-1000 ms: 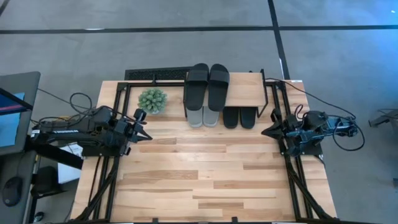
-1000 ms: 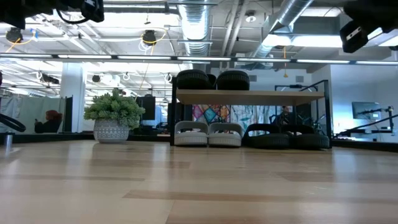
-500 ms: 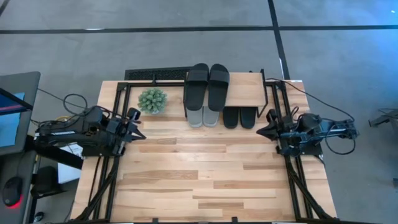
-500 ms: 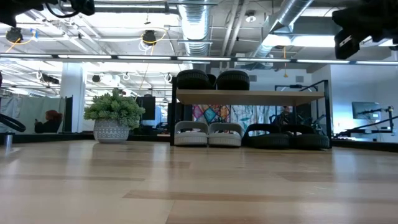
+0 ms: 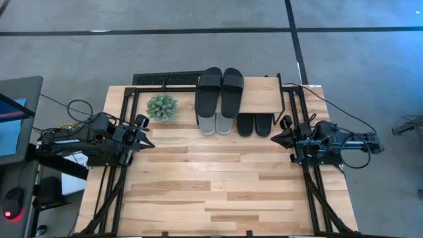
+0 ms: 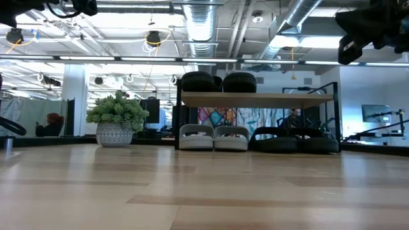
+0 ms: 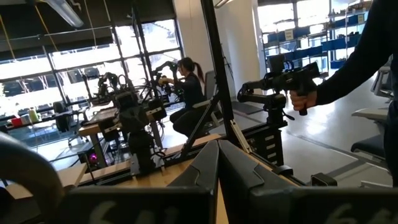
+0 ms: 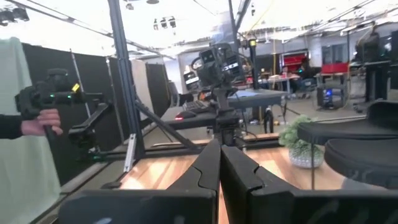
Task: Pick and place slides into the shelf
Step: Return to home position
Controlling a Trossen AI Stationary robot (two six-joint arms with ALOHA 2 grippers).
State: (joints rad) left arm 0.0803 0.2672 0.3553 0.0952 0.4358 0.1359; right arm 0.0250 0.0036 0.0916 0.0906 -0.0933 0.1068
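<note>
No legible text, label, brand, number or sign on anything in view.

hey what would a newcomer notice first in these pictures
The shelf at the far edge of the table: a top black pair lies on its board, a grey pair and a lower black pair sit underneath. The left gripper and right gripper, both shut and empty, hang at the table's sides.
</note>
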